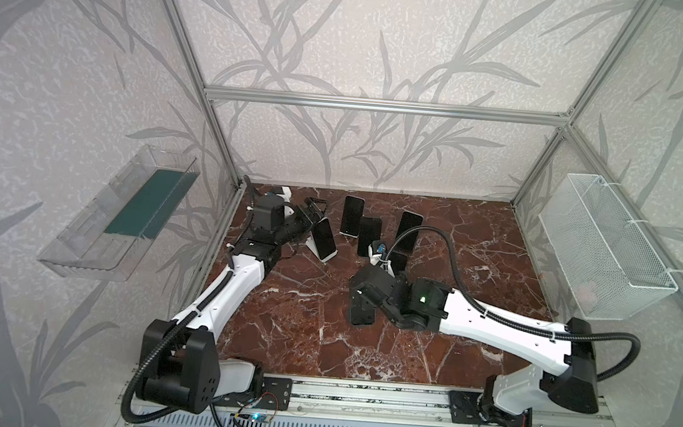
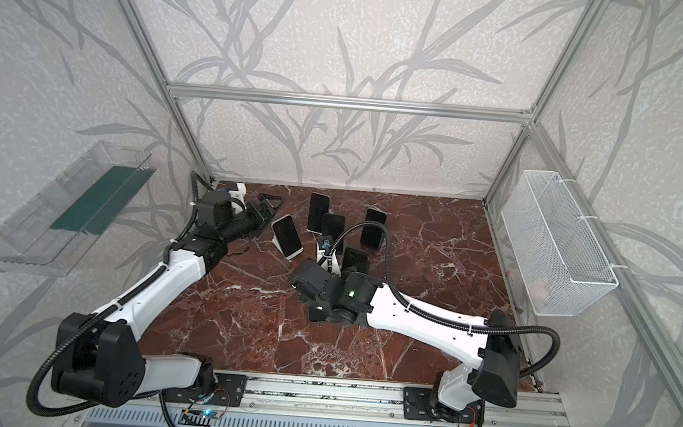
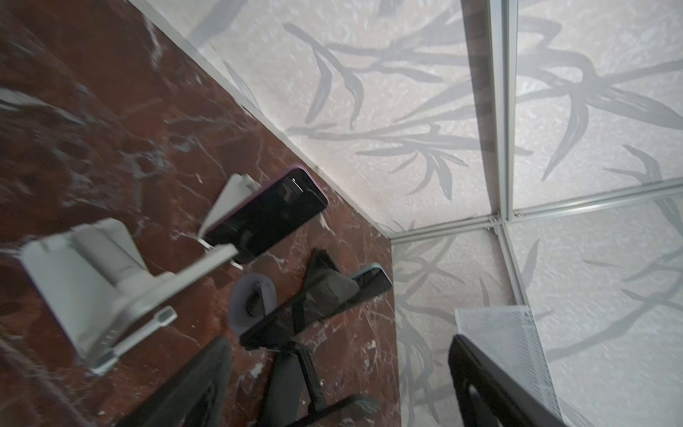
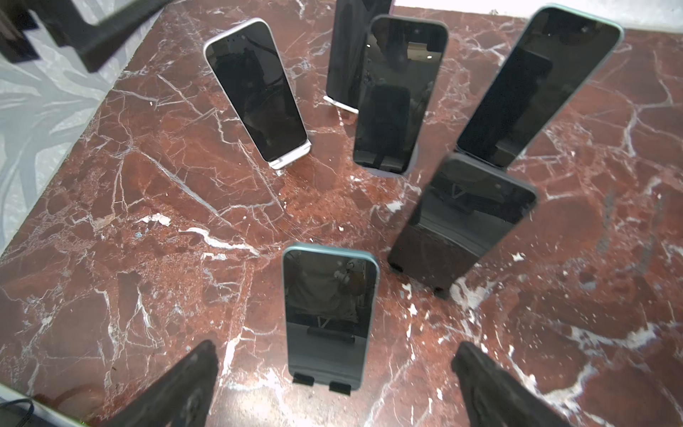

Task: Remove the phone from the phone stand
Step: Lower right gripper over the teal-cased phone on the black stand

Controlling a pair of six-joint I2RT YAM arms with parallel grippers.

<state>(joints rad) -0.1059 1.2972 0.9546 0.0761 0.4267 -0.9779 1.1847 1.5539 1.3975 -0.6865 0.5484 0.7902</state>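
Although my right gripper (image 4: 334,351) hangs directly over the nearest phone (image 4: 330,318), nothing of the task is done yet. That phone, dark-screened with a pale teal rim, leans in its black phone stand (image 4: 303,379), its lower edge caught behind two small lips. The other phones (image 4: 401,96) beyond it sit in stands as well, and I see none lying loose on the worktop (image 4: 148,222).

My right gripper is spread wide, one finger off each side of the nearest phone, touching nothing and holding nothing. My left gripper (image 1: 313,211) is at the far left of the worktop, just behind the white-rimmed phone (image 1: 324,238) on its white stand (image 1: 312,249). Its jaws are apart too and empty, though I cannot tell whether a finger brushes that phone's top edge.

By my judgement the whole job remains: close on a phone, lift it clear of the lips, and set it down.
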